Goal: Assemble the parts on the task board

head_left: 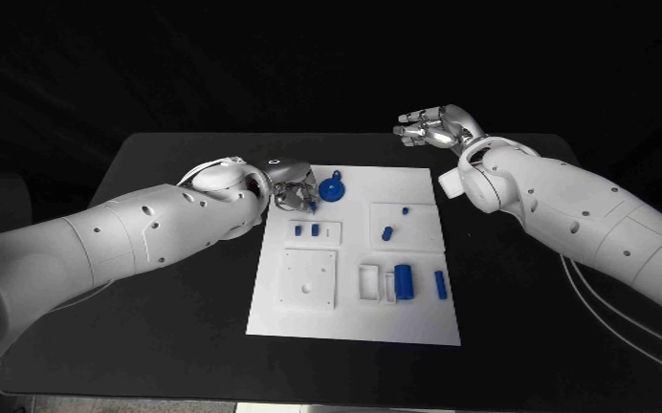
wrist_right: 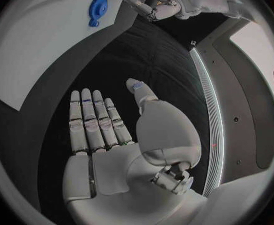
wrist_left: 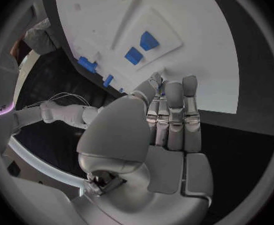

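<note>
Matt white plastic task board [head_left: 414,322]; glossy blue plastic parts [head_left: 403,280]; robot hand [wrist_right: 121,135] smooth silver metal.

Parts [head_left: 403,280] on task board [head_left: 414,327], mid-table [head_left: 165,336].

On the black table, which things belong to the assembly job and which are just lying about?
Belong to the job:
- task board
- blue gear-shaped part
- blue parts on the board, such as the long block
- left hand, at the board's far left corner
- right hand, held open beyond the board

Just lying about:
- nothing but the black table itself
</note>
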Tool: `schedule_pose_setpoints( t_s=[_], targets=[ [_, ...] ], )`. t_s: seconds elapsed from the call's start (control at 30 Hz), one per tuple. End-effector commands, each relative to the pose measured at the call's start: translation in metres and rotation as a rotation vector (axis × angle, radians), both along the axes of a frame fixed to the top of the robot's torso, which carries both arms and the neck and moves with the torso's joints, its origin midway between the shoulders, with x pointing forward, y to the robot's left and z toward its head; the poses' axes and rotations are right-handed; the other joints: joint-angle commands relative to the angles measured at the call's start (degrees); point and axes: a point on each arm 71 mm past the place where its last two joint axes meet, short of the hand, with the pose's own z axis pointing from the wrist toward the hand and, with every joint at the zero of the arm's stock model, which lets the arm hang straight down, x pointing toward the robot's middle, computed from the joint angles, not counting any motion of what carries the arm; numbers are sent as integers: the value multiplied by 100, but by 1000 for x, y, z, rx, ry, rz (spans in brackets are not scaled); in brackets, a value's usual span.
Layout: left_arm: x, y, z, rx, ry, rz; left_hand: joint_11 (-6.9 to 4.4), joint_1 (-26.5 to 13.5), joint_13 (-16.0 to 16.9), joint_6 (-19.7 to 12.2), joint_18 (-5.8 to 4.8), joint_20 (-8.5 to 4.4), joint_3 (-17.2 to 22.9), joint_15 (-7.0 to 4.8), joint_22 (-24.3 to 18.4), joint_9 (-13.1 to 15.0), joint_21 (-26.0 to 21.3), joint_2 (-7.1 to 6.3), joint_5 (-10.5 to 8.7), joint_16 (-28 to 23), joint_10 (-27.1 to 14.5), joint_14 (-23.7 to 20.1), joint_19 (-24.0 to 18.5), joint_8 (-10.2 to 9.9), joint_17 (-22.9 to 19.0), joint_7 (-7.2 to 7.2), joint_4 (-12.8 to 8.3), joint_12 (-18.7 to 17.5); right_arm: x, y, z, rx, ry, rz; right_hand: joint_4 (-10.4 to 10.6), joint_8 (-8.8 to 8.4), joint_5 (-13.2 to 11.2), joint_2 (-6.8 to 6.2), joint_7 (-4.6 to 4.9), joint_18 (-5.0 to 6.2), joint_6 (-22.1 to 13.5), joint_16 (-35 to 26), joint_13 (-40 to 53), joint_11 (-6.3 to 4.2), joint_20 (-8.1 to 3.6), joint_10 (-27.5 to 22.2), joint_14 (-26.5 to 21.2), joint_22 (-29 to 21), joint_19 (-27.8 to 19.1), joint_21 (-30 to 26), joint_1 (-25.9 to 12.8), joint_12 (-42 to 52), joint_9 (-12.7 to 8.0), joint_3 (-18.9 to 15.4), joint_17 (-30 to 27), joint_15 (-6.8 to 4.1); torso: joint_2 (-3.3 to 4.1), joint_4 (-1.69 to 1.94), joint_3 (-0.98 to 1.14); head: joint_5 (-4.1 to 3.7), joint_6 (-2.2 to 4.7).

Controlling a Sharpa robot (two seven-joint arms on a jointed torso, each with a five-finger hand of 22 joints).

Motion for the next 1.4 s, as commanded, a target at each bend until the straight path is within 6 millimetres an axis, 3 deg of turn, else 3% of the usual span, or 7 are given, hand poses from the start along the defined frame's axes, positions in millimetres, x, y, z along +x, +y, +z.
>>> schedule_pose_setpoints(
  t_s=[0.03,1.4],
  targets=[
    [-1,-2,-2,13,10,-15,-1,11,4,7,101,-2,-17,-8,120,10,19,46,18,-28,-3,32,-15,30,-3,13,-28,2,0,2,0,4,-2,13,-6,-15,11,13,-17,-42,-20,7,-9,-13,-3,-31,-41,-6,-41,11,-40,-16,-9,14,-8,-4,-1,-4,0,7,-2],
    [-3,2,-5,24,29,-15,5,52,5,4,126,-1,18,-4,125,10,80,49,37,-40,2,43,-28,31,3,22,-84,3,-1,0,-2,3,4,12,-6,-15,11,13,-17,-42,-20,7,-9,-13,-3,-31,-41,-6,-41,11,-40,-16,-9,14,-8,-4,0,2,1,15,-21]
  ],
)
